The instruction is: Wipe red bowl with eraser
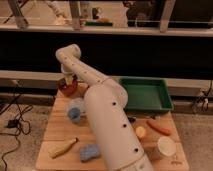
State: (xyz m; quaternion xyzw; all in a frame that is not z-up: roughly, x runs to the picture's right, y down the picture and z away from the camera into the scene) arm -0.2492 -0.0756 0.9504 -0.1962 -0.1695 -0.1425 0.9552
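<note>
The gripper [67, 79] of a white robot arm [106, 112] is seen lowered over the red bowl [68, 89], which is set at the 11 o'clock corner of a wooden table [54, 129]. A small pale yellow-cream block, the eraser [66, 81], is seen at the gripper's tip, right at the bowl's mouth and toward its 12 o'clock rim. Whether the claw is closed on the block cannot be told, since the wrist is turned across it. The arm is stretched from the table's 6 o'clock edge up toward 11 o'clock, and much of the table's middle is hidden by it. A green tray [146, 95] is placed at 1 o'clock, well apart from the bowl. A blue object [74, 114] is laid at 9 o'clock, just beside the arm. A long yellow banana-shaped piece [65, 148] is laid at 7 o'clock, with a blue spongy pad [90, 152] near it toward 6 o'clock. On the other side of the arm, an orange carrot-shaped piece [159, 128] is laid at 3 o'clock, a small round yellow-orange piece [141, 132] just beside it, and a white cup [166, 148] is stood upright at 4 o'clock. Dark cables [12, 121] are trailed on the floor beyond the table's 9 o'clock edge.
</note>
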